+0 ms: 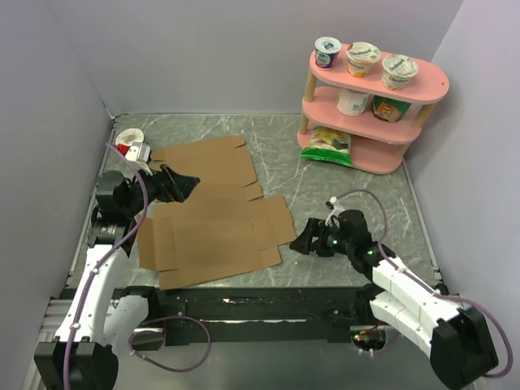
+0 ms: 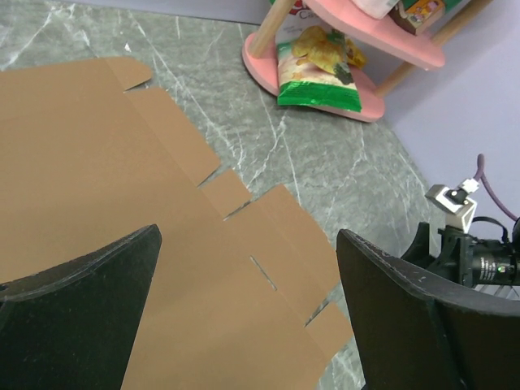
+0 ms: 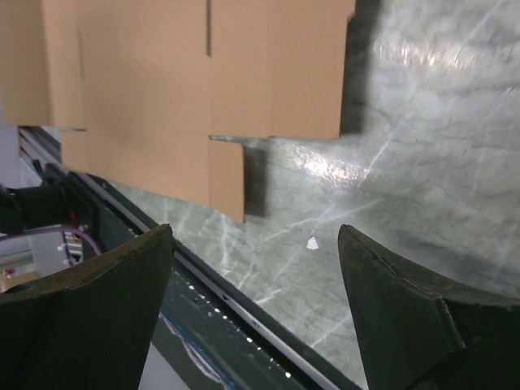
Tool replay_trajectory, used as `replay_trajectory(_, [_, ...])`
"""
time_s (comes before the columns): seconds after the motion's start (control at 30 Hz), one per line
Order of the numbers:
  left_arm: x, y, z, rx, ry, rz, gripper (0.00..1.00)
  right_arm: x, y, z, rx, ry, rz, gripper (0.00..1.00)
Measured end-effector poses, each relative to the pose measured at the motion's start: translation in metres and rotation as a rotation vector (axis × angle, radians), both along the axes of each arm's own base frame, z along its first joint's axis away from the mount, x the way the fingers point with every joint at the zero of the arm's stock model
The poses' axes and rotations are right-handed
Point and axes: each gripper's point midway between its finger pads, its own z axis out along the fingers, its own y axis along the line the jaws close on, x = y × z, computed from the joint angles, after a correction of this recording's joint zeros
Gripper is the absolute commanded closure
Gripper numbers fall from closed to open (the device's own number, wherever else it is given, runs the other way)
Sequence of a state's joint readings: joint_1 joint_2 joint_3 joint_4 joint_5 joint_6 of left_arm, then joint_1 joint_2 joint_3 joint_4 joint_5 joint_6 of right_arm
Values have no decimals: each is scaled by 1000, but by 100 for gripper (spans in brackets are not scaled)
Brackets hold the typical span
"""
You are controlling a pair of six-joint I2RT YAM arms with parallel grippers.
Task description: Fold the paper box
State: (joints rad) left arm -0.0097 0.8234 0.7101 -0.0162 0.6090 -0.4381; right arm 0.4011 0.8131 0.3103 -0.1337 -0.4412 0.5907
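Pre-fold: paper box (image 1: 215, 219) flat on bench (image 1: 357, 195). My left fingers (image 2: 81, 309) and right fingers (image 3: 81, 317) spread, empty. Next: get under a side flap and lift.

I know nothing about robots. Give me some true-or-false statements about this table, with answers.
1. The paper box lies flat, unfolded, on the table. True.
2. The right gripper is clamped on the paper box. False: it is open, holding nothing, beside the box's right edge.
3. Three yogurt cups stand on the pink shelf's top tier. True.
4. The chip bag lies on the paper box. False: it sits on the shelf's bottom tier.
5. The left gripper is open. True.
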Motion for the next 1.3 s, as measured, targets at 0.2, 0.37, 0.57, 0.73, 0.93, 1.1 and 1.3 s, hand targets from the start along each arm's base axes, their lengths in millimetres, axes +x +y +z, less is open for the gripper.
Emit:
replay_trajectory(0.2, [1, 1, -4, 8, 9, 3, 4, -4, 25, -15, 16, 21, 50, 23])
replay_trajectory(0.37, [0, 1, -4, 14, 9, 3, 4, -7, 43, -20, 22, 15, 91, 27])
replay_trajectory(0.57, [-1, 1, -3, 16, 2, 3, 4, -12, 55, -35, -6, 37, 111, 30])
replay_trajectory(0.73, [-1, 1, -2, 18, -1, 3, 4, -16, 68, -43, -5, 45, 145, 37])
replay_trajectory(0.93, [-2, 2, 0, 26, -16, 6, 4, -17, 84, -46, -8, 46, 178, 50])
replay_trajectory(1.1, [-3, 3, 1, 26, -21, 8, 4, -15, 90, -46, 15, 49, 167, 88])
replay_trajectory(1.3, [-4, 2, 2, 25, -21, 2, 4, -10, 92, -32, 35, -3, 162, 100])
